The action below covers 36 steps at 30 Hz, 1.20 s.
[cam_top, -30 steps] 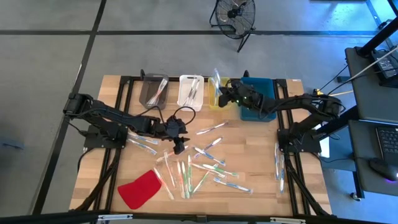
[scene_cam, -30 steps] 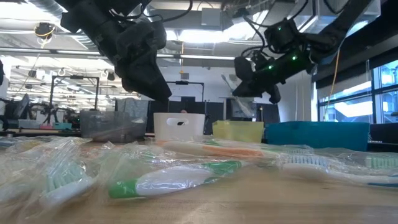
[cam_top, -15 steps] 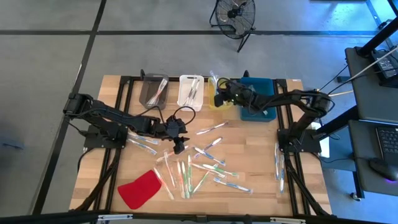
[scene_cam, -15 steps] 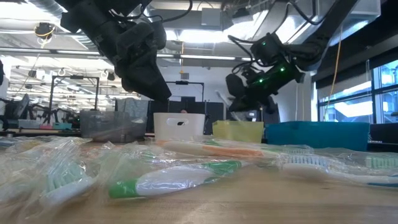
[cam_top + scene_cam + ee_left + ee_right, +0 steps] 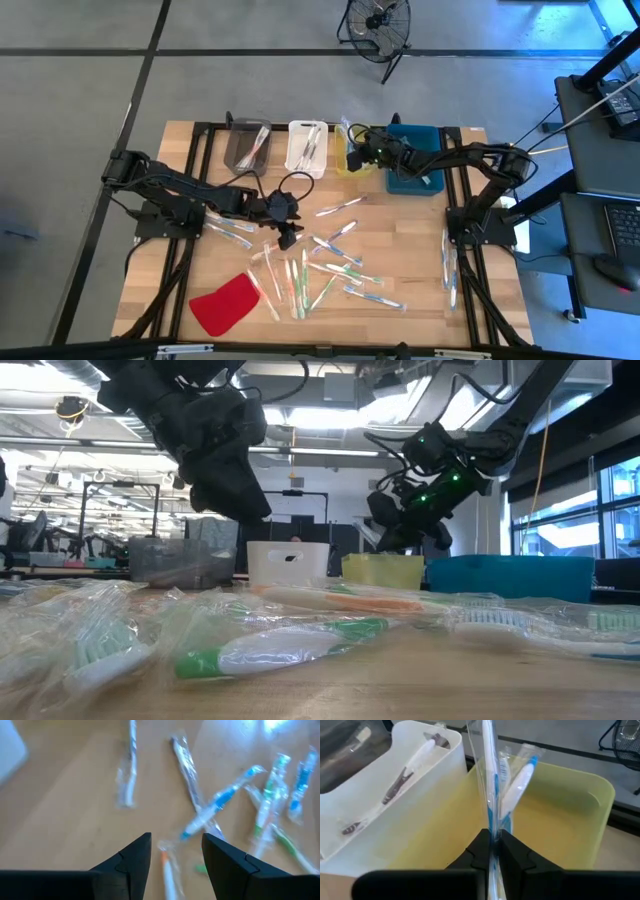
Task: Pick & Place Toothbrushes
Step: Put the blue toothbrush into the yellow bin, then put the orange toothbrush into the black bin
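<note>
Wrapped toothbrushes [image 5: 322, 262] litter the wooden table [image 5: 420, 250]. The right gripper [image 5: 492, 851], above the yellow bin [image 5: 570, 815], pinches a blue wrapped toothbrush [image 5: 489, 785]; the left gripper [image 5: 172, 851] hovers mid-table, jaws apart and empty.

Left wrist view blurred throughout: wrapped toothbrushes [image 5: 220, 805] on the table [image 5: 60, 815] smeared, colours still readable. Wrapped blue toothbrush [image 5: 490, 780] pinched by right gripper [image 5: 492, 851] cut off at frame top and bottom, ends not visible. Yellow bin [image 5: 352, 158] contents too small to count from above. Foreground toothbrush [image 5: 290, 645] in low view reasonably sharp.
</note>
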Available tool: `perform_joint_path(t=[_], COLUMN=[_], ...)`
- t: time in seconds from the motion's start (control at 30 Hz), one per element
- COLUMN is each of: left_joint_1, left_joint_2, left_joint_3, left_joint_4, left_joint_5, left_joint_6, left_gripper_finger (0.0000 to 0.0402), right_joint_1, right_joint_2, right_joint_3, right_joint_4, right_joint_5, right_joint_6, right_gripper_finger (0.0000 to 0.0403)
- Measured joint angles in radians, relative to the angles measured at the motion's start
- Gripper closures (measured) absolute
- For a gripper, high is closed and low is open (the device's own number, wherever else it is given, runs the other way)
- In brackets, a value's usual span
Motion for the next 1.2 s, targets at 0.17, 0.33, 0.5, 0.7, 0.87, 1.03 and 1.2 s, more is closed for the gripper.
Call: perform_joint_path(t=[0.17,0.33,0.5,0.7,0.87,1.03,1.2], left_joint_1=[-0.02,-0.057,-0.108,-0.19,-0.264,-0.311,-0.331], left_joint_2=[0.0,0.0,0.0,0.0,0.0,0.0,0.0], left_joint_3=[0.0,0.0,0.0,0.0,0.0,0.0,0.0], left_joint_4=[-0.061,-0.119,-0.169,-0.196,-0.195,-0.185,-0.18], left_joint_5=[0.068,0.091,0.156,0.19,0.189,0.151,0.087], left_joint_6=[-0.027,-0.049,0.037,0.232,0.449,0.57,0.707], left_gripper_finger=[0.0231,0.0231,0.0231,0.0231,0.0231,0.0231,0.0231], right_joint_1=[-0.008,-0.01,-0.01,-0.01,-0.01,-0.01,-0.011], right_joint_2=[0.0,0.0,0.0,0.0,0.0,-0.001,-0.028], right_joint_3=[0.0,0.0,0.0,0.0,-0.001,-0.001,-0.001], right_joint_4=[-0.031,-0.052,-0.052,-0.057,-0.057,-0.056,-0.049], right_joint_5=[-0.004,-0.004,-0.004,-0.003,-0.004,-0.004,-0.066], right_joint_6=[0.004,0.003,0.004,0.004,0.004,0.003,-0.027], right_gripper_finger=[0.0372,0.0372,0.0355,0.0332,0.0306,0.0271,0.0245])
